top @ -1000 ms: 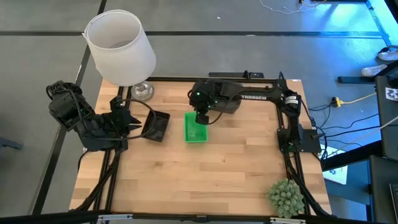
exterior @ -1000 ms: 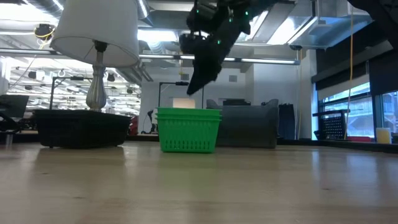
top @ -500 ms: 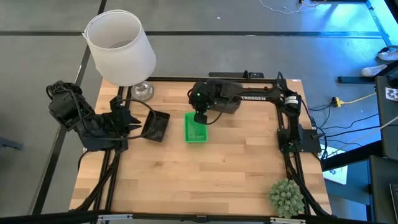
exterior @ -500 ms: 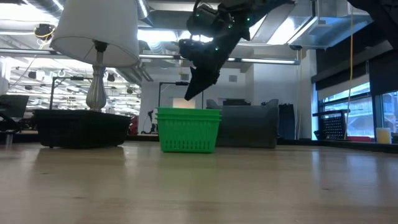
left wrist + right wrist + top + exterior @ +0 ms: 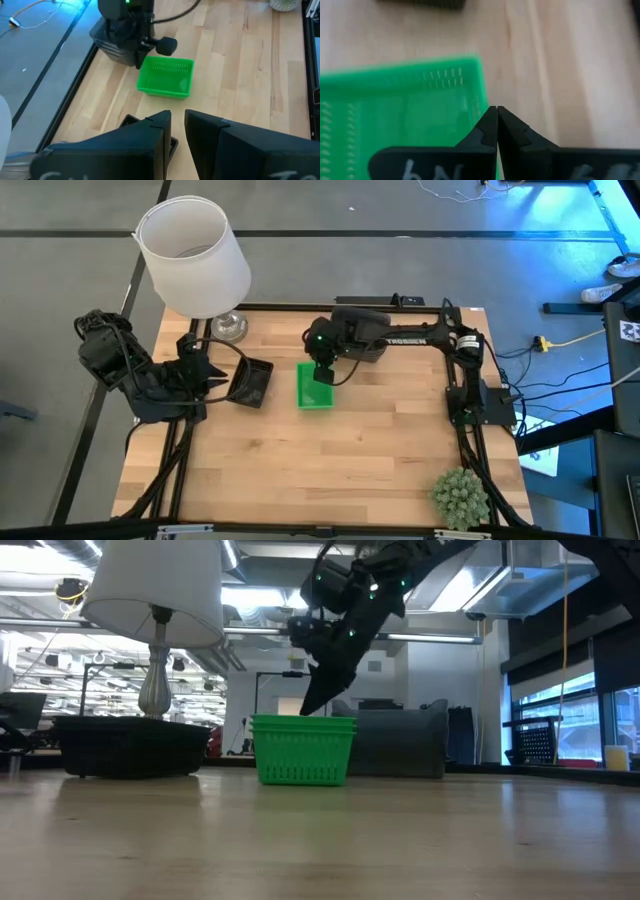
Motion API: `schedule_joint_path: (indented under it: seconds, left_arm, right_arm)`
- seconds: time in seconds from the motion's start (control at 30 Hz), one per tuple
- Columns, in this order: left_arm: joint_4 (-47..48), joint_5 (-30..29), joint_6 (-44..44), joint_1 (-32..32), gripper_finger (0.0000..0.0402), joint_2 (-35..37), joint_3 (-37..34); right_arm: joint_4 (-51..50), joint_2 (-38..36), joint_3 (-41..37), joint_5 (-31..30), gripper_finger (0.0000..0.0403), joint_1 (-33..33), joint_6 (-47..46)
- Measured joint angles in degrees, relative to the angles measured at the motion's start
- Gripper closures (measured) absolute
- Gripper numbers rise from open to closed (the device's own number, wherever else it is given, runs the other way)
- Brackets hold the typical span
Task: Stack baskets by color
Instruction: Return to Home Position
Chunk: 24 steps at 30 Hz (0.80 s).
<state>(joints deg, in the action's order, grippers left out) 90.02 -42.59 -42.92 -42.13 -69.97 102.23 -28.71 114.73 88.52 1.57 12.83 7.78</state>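
Though close, basket (image 5: 312, 392) (beneath end effector (image 5: 324, 375))

Table (image 5: 330, 470): pale wood in planks, smooth, with a soft sheen. Green basket (image 5: 312, 392): plastic, bright and a little glossy, walls pierced with fine slots. Black basket (image 5: 251, 383): plastic too, dark and matt. Lampshade (image 5: 192, 255): white and matt, cloth or paper, hard to tell which. Lamp stem (image 5: 155, 680): clear glass by the look, shiny. Plant ball (image 5: 460, 496): rough, tufted surface. Right gripper (image 5: 496, 114) and left gripper (image 5: 177, 122): smooth matt black, plastic by the look. Frame (image 5: 280, 307) around the table: black metal, matt.
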Motion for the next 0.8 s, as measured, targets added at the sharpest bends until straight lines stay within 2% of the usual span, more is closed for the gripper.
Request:
schedule_joint_path:
  seconds: [0.23,0.4,0.53,0.8]
  left_arm:
    - [0.0,-0.1,-0.3,0.0,0.0355,0.0,0.0]
    - [0.0,4.1,-0.2,0.0,0.0355,-0.1,0.0]
    - [0.0,6.1,-0.1,0.0,0.0355,-0.1,0.0]
    - [0.0,8.0,3.0,0.0,0.0355,-0.2,0.0]
  right_arm:
    - [-6.7,-6.5,9.4,2.4,0.0403,-3.0,0.5]
    - [-11.1,-13.7,15.3,6.3,0.0403,-5.9,1.8]
    - [-12.9,-20.1,16.3,9.0,0.0403,-8.2,1.8]
    - [-16.9,-31.1,16.2,9.1,0.0403,-13.6,1.5]
